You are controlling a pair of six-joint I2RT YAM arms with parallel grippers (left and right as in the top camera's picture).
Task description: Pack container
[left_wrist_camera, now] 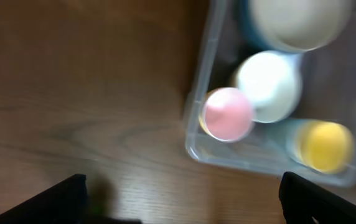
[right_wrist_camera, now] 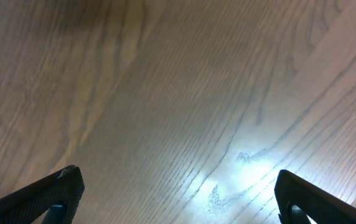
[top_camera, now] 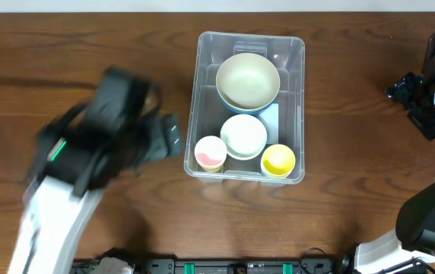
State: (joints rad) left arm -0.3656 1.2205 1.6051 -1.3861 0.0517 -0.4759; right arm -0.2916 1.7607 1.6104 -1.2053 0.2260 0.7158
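"Where was the container? Quick."

"The container [top_camera: 196, 106] sat upright on the wooden table [top_camera: 88, 46], about mid-table and toward the far edge. Its long side ran away from the arms."

"What was inside?"

"A cream bowl [top_camera: 248, 80] at the far end, nested in a blue bowl [top_camera: 236, 108]. A white bowl [top_camera: 243, 135] sat just in front of those, touching or overlapping, I couldn't tell which. A pink cup [top_camera: 211, 153] was in the near-left corner and a yellow cup [top_camera: 278, 160] in the near-right."

"Left gripper?"

"The left gripper [top_camera: 170, 135] hung just beside the container's left wall, over bare table. It was badly blurred from above. Its wrist view put the fingers [left_wrist_camera: 60, 199] out at the two bottom corners, so the jaws were spread wide with nothing between them. That view also caught the container's near-left corner, with the pink cup right inside it."

"Right gripper?"

"The right gripper [top_camera: 409, 93] was well apart from the container, off by the right edge of the table. From its wrist view the fingers [right_wrist_camera: 53, 196] were just as wide apart, with only table showing between. It held nothing."
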